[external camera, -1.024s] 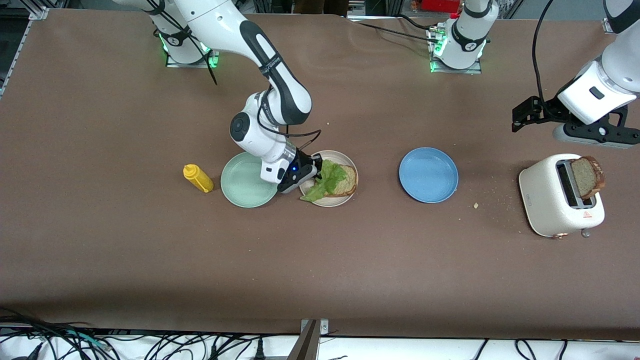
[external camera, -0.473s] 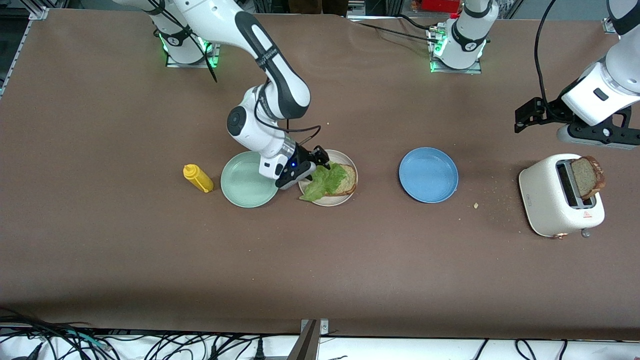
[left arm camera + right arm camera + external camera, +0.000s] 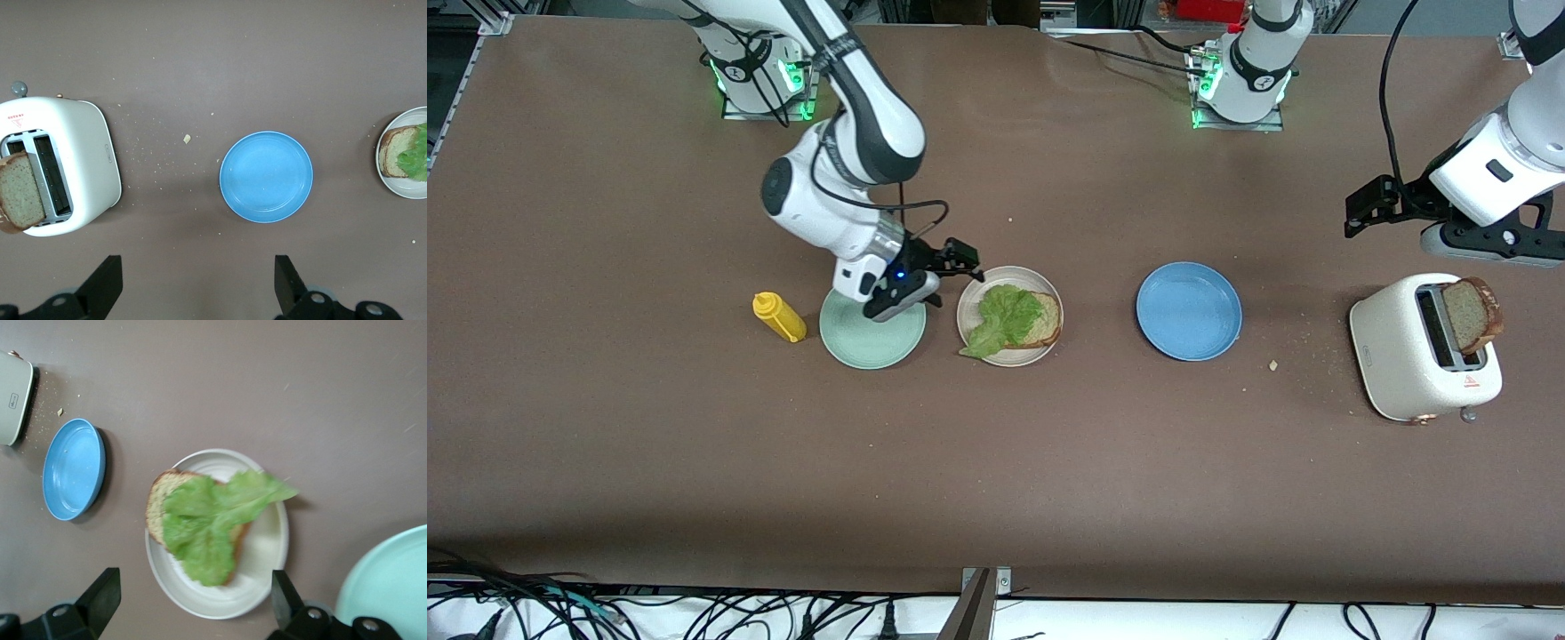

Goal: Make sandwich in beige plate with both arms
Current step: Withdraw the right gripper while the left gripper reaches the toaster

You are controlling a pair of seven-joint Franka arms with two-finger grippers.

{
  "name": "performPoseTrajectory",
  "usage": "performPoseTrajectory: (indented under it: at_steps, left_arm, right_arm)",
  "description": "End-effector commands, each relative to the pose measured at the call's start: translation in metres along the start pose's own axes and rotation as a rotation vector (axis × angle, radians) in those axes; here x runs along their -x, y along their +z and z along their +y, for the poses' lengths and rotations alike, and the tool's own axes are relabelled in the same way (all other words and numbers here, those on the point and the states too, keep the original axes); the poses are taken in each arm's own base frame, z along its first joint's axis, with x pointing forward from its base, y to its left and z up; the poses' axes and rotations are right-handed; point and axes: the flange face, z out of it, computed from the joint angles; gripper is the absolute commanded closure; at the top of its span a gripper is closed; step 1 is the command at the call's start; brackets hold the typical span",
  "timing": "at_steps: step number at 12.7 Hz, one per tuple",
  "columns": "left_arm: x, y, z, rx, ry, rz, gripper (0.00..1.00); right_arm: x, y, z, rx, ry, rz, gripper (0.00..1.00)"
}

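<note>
The right gripper (image 3: 925,289), fingers spread and empty, hovers over the mint plate (image 3: 871,331). At its three o'clock, the beige plate (image 3: 1009,316) holds bread and lettuce (image 3: 1005,320). The top slice (image 3: 1469,315) waits in the toaster (image 3: 1423,347), under the open, empty left gripper (image 3: 1440,222).

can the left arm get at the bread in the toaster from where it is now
Probably yes. The left claw hangs open in the air beside the toaster, and the bread slice stands up out of its slot with nothing covering it.
</note>
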Motion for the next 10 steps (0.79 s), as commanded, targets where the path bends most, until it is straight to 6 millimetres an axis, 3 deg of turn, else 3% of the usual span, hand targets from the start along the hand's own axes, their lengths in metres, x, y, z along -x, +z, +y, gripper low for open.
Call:
performPoseTrajectory:
  at_steps: [1, 3, 4, 6, 7, 8, 10]
  left_arm:
    - [-0.007, 0.012, -0.009, -0.04, 0.017, -0.024, 0.0]
    - [-0.018, 0.025, -0.021, -0.062, 0.005, -0.028, 0.0]
    - [-0.018, 0.026, -0.04, -0.062, -0.027, -0.024, 0.0]
    - [-0.025, 0.039, -0.084, -0.06, -0.094, -0.017, 0.0]
    - [-0.027, 0.047, -0.094, -0.065, -0.108, -0.026, 0.0]
    - [-0.029, 0.051, -0.106, -0.088, -0.119, -0.024, 0.0]
    - [-0.034, 0.075, -0.152, -0.126, -0.168, -0.029, 0.0]
  right_arm:
    - [-0.019, -0.044, 0.036, -0.027, -0.151, -0.014, 0.0]
    - [-0.03, -0.073, 0.057, -0.045, -0.236, -0.034, 0.0]
    - [-0.032, -0.094, 0.072, -0.018, -0.279, -0.062, 0.0]
    - [-0.035, -0.152, 0.112, 0.088, -0.35, -0.129, 0.0]
    - [-0.037, -0.183, 0.13, 0.138, -0.355, -0.125, 0.0]
    - [-0.031, -0.203, 0.132, 0.13, -0.347, -0.17, 0.0]
    - [-0.026, -0.254, 0.142, 0.23, -0.245, -0.257, 0.0]
